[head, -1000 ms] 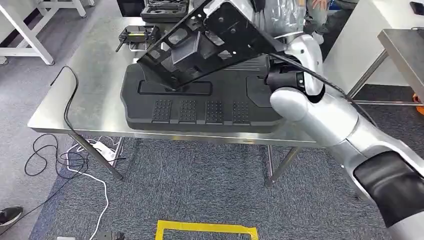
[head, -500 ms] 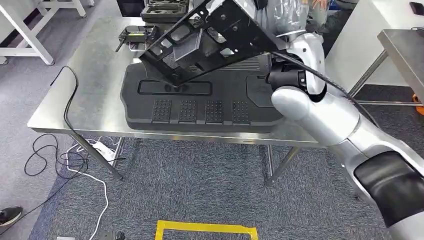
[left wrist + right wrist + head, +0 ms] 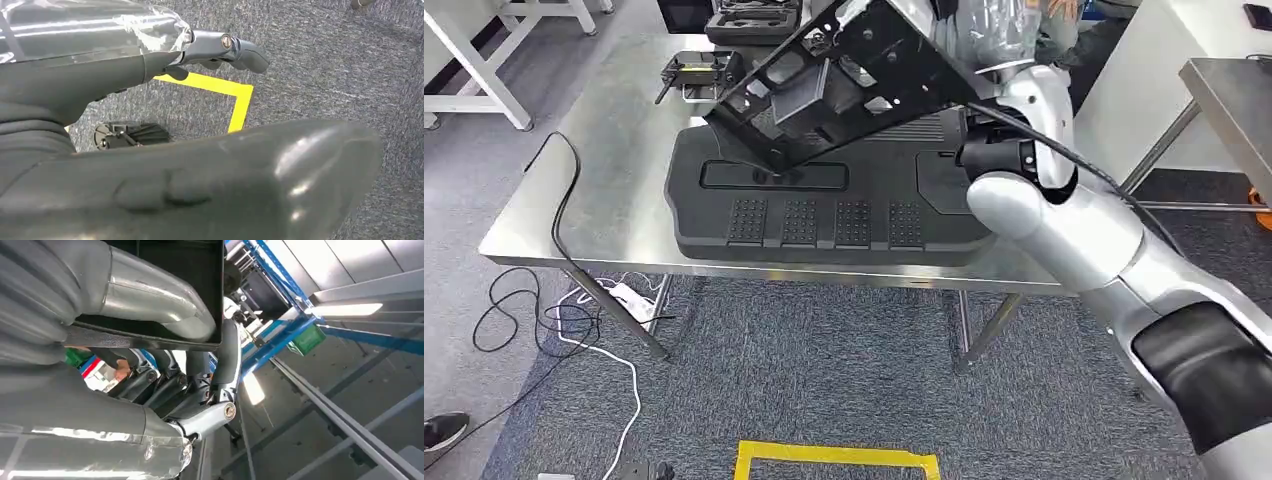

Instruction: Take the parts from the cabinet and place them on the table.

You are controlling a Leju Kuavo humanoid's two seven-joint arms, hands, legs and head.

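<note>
Bracket lifting slightly over the desk
The right robot hand (image 3: 165,340) is clamping the bracket (image 3: 844,75); it is tipping higher above the tray (image 3: 824,215) on the desk (image 3: 604,180), not yet placed.

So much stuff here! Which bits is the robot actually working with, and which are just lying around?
In the job:
- black frame part, held tilted by the right hand
- large black moulded part lying on the steel table

Just lying about:
- black cable
- yellow floor tape
- small device with yellow label

Head view high above the table (image 3: 614,190) — wrist views close, floorward and ceilingward.
</note>
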